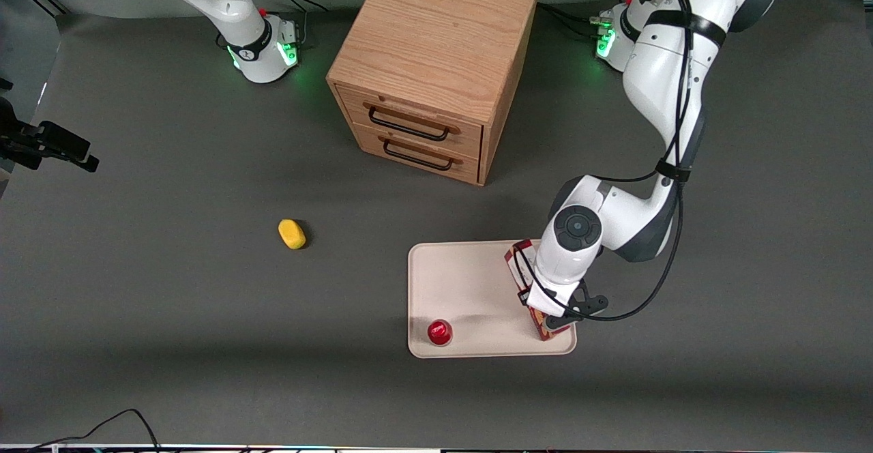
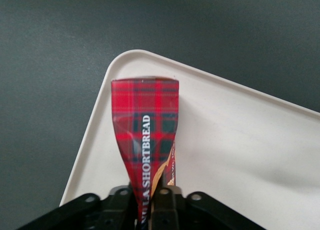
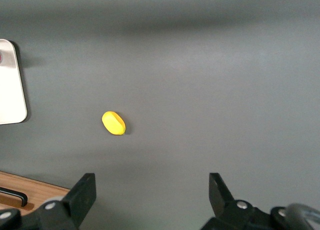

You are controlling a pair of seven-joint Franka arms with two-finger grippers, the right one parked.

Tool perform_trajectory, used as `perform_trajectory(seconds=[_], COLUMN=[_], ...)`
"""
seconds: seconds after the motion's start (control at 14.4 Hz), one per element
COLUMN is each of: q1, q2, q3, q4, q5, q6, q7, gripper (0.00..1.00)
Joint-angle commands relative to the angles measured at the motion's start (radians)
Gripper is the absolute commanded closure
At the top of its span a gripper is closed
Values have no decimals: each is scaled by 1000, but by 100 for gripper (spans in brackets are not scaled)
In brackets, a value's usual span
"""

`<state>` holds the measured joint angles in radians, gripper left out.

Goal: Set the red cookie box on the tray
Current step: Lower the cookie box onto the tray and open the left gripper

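Observation:
The red cookie box [image 1: 520,256] is a long dark-red tartan carton. It lies lengthwise over the cream-white tray [image 1: 464,282], along the tray's edge toward the working arm's end. My left gripper [image 1: 550,305] is above the box's nearer half and is shut on it. In the left wrist view the fingers [image 2: 169,202] pinch the box [image 2: 147,122] so that its sides bend in, and its free end reaches toward a rounded corner of the tray [image 2: 240,140]. I cannot tell whether the box rests on the tray floor.
A small round red-topped cup [image 1: 440,331] stands on the tray's near corner. A yellow lump [image 1: 292,233] lies on the grey table toward the parked arm's end. The wooden drawer cabinet [image 1: 436,50], both drawers closed, stands farther from the camera than the tray.

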<state>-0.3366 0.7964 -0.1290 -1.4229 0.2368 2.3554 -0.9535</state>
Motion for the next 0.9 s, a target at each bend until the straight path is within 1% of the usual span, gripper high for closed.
perform_trajectory(seconds=[0.0, 0.14, 0.28, 0.35, 0.49, 0.55, 0.69, 0.76, 0.83], q1=[5, 7, 7, 8, 10, 14, 62, 82, 96], q2=[0, -12, -29, -43, -63, -83, -158, -196, -232], q3=[-6, -6, -11, -38, -44, -44, -38, -35, -32], q4=[1, 7, 36, 88, 165, 195, 206, 199, 187], q5=[21, 9, 1, -37, -80, -115, -218, -238, -240], q6=[4, -24, -129, -250, -419, -492, -608, -658, -712], q7=[1, -2, 1, 7, 24, 50, 141, 201, 261], gripper=[0, 0, 0, 0, 0, 0, 0, 0, 0])
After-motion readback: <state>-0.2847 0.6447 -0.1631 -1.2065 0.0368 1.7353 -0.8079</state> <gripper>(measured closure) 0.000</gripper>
